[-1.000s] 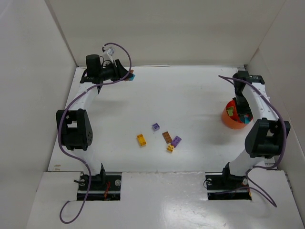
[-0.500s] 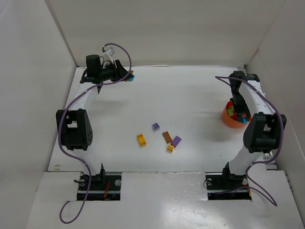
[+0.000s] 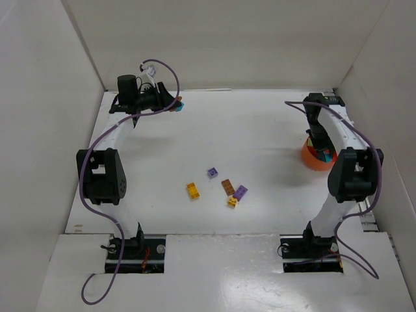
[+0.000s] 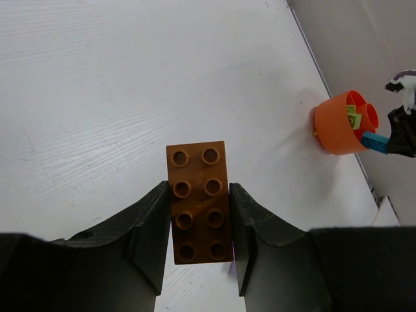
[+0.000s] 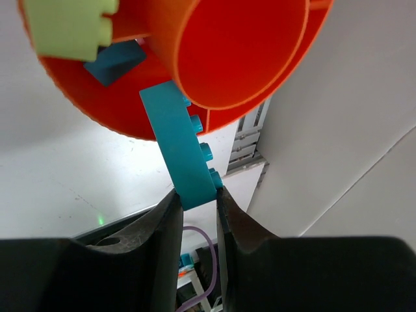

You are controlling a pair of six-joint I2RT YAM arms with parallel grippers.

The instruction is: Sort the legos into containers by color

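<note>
My left gripper [image 3: 173, 103] is at the far left of the table, shut on a brown lego [image 4: 197, 201] and holding it above the surface [image 4: 198, 195]. My right gripper [image 3: 318, 148] is over the orange bowl [image 3: 309, 159], shut on a teal lego [image 5: 179, 143] that hangs at the bowl's rim [image 5: 195, 194]. The bowl [image 5: 214, 58] holds a pale green lego [image 5: 68, 26] and a teal one [image 5: 114, 62]. It also shows in the left wrist view [image 4: 338, 127]. Loose legos lie mid-table: yellow [image 3: 192, 190], purple [image 3: 212, 172], brown [image 3: 227, 186], purple [image 3: 241, 192], yellow [image 3: 232, 202].
White walls close in the table on the left, back and right. The bowl stands close to the right wall. A small teal bit [image 3: 181, 103] shows beside the left gripper's tip; I cannot tell what it is. Purple cables loop off both arms.
The right arm has swung its wrist left and back over the bowl, and now covers more of it. The left arm and the loose legos have not moved.
</note>
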